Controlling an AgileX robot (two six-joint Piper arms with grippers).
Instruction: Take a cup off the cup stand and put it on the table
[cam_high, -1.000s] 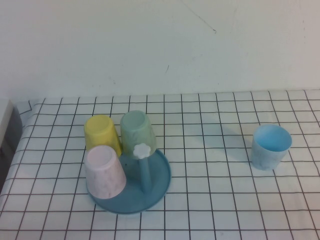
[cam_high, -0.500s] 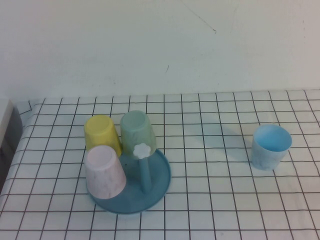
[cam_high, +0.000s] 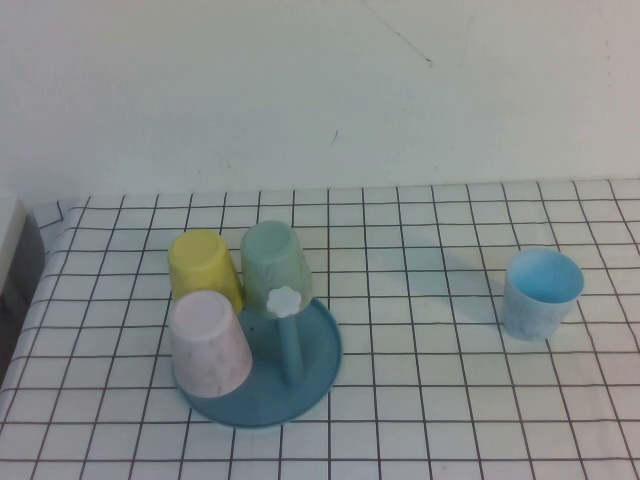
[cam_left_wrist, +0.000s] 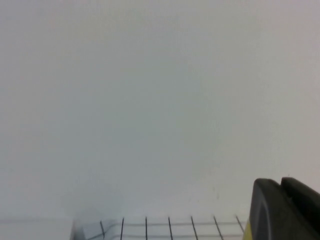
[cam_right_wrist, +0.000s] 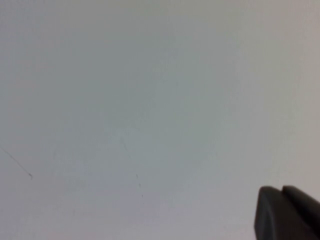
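Note:
The pale pink cup (cam_high: 209, 343) sits upside down on a peg at the front left of the blue cup stand (cam_high: 320, 352), which rests on the grid-cloth table (cam_high: 420, 400). A yellow cup (cam_high: 204, 266) and a pale green cup (cam_high: 275, 262) are also upside down on the stand. One peg with a white flower knob (cam_high: 285, 300) is bare. Neither arm shows in the high view. My left gripper (cam_left_wrist: 280, 183) faces the white wall with its dark fingers together, empty. My right gripper (cam_right_wrist: 281, 190) also faces the wall, fingers together, empty.
A light blue cup (cam_high: 541, 293) stands upright on the table at the right. A white wall rises behind the table. The table's left edge (cam_high: 30, 270) drops off beside a dark gap.

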